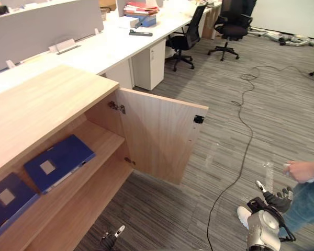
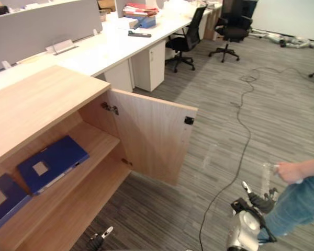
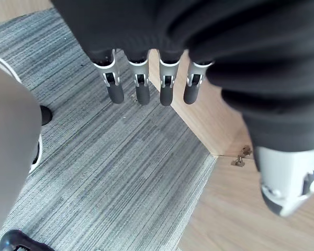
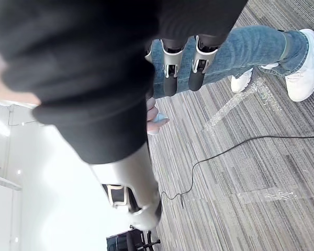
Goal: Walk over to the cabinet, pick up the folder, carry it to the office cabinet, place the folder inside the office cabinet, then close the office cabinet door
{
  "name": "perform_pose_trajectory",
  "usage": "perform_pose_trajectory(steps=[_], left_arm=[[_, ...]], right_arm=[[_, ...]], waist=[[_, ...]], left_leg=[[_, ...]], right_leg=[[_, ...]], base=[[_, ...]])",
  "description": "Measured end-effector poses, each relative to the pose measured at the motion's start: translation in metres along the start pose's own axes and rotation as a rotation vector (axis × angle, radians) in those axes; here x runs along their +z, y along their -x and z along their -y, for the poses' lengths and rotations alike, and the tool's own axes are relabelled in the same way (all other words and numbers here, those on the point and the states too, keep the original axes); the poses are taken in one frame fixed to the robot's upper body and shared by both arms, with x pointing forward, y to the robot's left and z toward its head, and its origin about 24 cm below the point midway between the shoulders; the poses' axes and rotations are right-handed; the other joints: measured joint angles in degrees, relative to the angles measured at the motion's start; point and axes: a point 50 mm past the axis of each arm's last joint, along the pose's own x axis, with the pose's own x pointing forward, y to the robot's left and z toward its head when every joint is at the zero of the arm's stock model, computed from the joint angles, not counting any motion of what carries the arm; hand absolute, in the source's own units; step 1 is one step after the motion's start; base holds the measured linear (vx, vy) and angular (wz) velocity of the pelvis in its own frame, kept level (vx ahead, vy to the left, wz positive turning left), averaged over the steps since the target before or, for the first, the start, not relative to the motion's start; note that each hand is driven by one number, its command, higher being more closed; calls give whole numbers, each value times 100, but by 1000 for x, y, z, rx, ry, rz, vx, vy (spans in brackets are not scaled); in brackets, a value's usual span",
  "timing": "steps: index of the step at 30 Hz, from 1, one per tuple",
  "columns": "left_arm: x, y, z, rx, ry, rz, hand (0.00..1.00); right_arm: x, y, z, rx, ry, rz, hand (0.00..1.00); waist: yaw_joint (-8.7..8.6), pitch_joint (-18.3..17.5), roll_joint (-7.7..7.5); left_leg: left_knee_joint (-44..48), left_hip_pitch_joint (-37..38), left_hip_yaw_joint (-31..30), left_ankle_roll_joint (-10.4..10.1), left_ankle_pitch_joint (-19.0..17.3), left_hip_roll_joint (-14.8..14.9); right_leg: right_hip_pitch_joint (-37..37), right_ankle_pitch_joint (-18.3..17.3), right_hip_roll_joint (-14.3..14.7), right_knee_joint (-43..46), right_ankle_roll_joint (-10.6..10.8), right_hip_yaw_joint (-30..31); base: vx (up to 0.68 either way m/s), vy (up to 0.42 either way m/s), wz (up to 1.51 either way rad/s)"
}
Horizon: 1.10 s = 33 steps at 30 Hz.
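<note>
At the far left a second folder (image 1: 8, 198) lies flat on the upper shelf (image 1: 102, 138) of the cabinet (image 1: 36, 104). Just to its right lies the folder (image 1: 57, 161), also flat and turned at a slant. Both are dark blue with a pale square label on the cover. I cannot tell which one the task means.

By the look of it each is a thin, stiff board or plastic cover: light, rigid enough to lift by one edge, smooth and likely a bit slippery. If it needs shifting, the near long edge that faces out of the cabinet looks like the best place to pinch it, thumb on top and fingers beneath.

The cabinet is pale wood-grain laminate with square edges and a smooth top. Its door (image 1: 157, 136) stands wide open on a metal hinge (image 1: 116, 107), with a small black catch (image 1: 199, 119) near its free edge. The door is a flat, hard panel, so I judge that a push with flat fingers on its outer face would swing it shut.

The left hand (image 3: 142, 91) hangs low and near, in front of the cabinet, fingers straight and empty above the grey striped carpet (image 1: 261, 104). The right hand (image 1: 276, 200) is low at the right, relaxed and holding nothing. A person (image 1: 302, 170) in jeans stands just beside it.
</note>
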Motion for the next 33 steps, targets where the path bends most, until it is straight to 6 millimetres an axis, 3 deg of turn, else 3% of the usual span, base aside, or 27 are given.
perform_pose_trajectory(steps=[5,10,15,18,21,24,33], left_arm=[[4,-1,-3,0,-13,11,0],[12,-1,-3,-29,-81,47,0],[17,-2,-5,-50,-137,75,0],[20,-3,-12,-47,-173,83,0],[16,-2,-19,-35,-193,67,0],[0,1,-26,-22,-197,18,0],[-8,4,-27,-25,-207,-2,0]], right_arm=[[-2,-6,-16,64,23,-24,0],[25,-22,-57,222,83,44,0],[38,-29,-97,358,171,56,0],[45,-26,-127,462,220,60,0],[54,-28,-144,519,255,64,0],[68,-23,-162,583,265,101,0],[73,-3,-195,810,422,154,0]], waist=[[-5,40,-15],[11,203,-13],[88,256,-3],[179,369,14],[256,402,24],[304,476,40],[375,498,47]], left_leg=[[0,-19,-176,1,1,-79],[-87,-126,-484,2,0,-106],[-121,-254,-725,2,0,-137],[-118,-324,-855,2,0,-136],[-111,-432,-1029,2,1,-156],[-77,-517,-1127,3,2,-185],[-72,-536,-1356,3,2,-212]], right_leg=[[198,257,44,-473,40,-2],[212,417,81,-682,29,-40],[195,525,93,-824,12,-57],[178,549,92,-835,-2,-108],[179,598,89,-921,-14,-174],[181,629,62,-970,-21,-174],[379,631,46,-1126,-19,-173]], base=[[-29,8,1],[-45,-5,8],[-42,5,10],[-32,-5,11],[-20,0,13],[7,16,11],[32,16,14]])
